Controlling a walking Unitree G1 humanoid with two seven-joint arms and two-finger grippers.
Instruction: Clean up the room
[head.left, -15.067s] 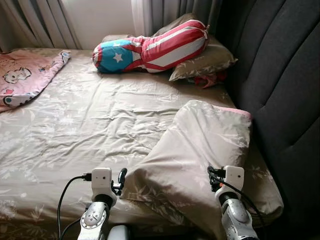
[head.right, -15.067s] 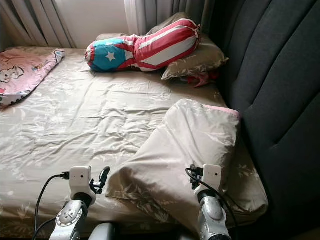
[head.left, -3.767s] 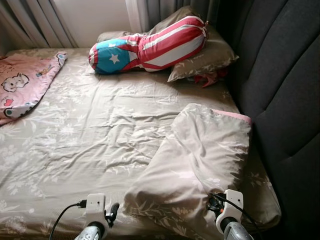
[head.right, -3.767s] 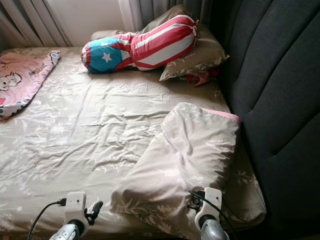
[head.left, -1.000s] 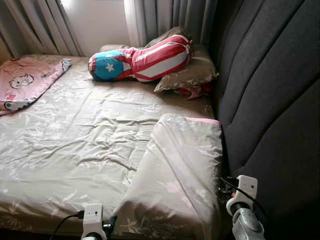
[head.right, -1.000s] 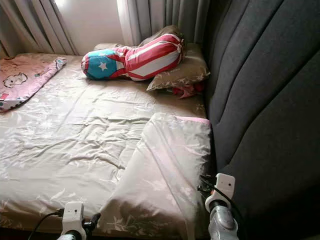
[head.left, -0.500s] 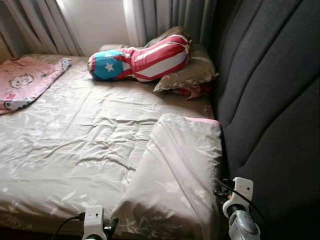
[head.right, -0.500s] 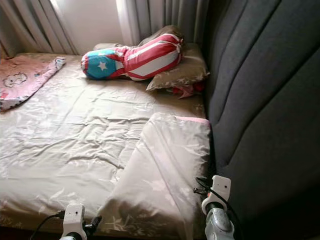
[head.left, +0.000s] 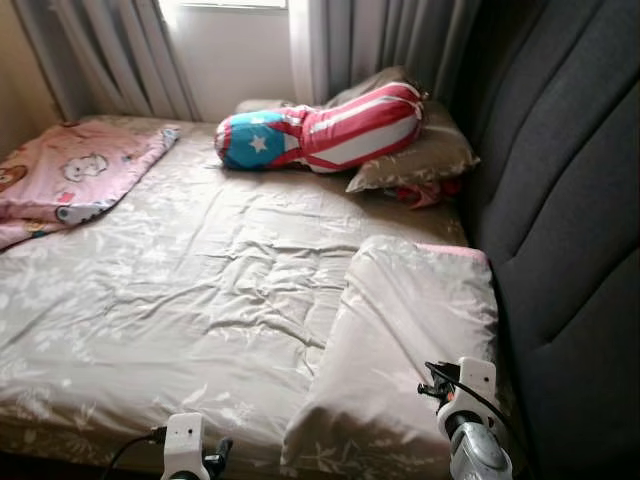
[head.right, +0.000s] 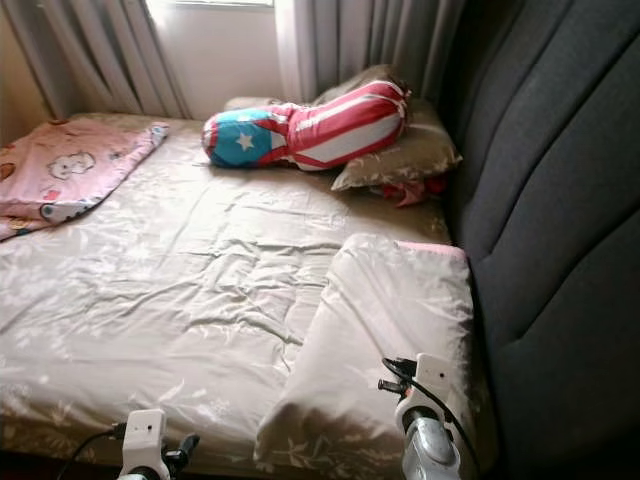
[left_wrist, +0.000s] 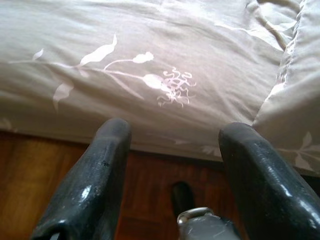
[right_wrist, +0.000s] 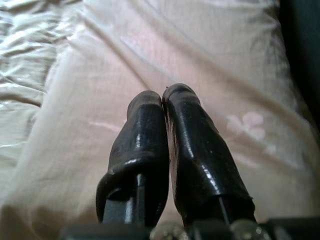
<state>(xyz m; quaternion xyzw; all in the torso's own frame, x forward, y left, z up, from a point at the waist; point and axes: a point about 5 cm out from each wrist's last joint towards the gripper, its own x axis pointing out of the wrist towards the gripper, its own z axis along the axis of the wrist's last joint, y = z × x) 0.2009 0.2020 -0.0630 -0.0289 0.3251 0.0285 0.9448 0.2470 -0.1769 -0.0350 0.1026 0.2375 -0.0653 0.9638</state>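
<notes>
Left tool (left_wrist: 172, 150) is hanging low at the near bed edge, black fingers (left_wrist: 92, 185) spread wide, gripping nothing, pointing at the sheet's side over brown wooden floor (left_wrist: 30, 165). Right tool (right_wrist: 162, 112) is sitting raised over the near end of the beige leaf-print pillow (head.left: 410, 340), fingers pressed together with nothing between them; silver right arm (head.left: 470, 450) is coming up from the bottom edge, beside the dark grey padded headboard (head.left: 560, 200). That pillow is lying flat on the wrinkled beige floral bed sheet (head.left: 180, 290), lengthwise against the headboard, pink trim at its far end. Further back, a second beige pillow (head.left: 415, 160) is resting at the headboard with a red-white-striped, blue-star bolster cushion (head.left: 320, 125) lying partly on it. Pink cartoon-print blanket (head.left: 75, 175) is bunched at the far left. Grey curtains (head.left: 120, 60) are hanging behind.
</notes>
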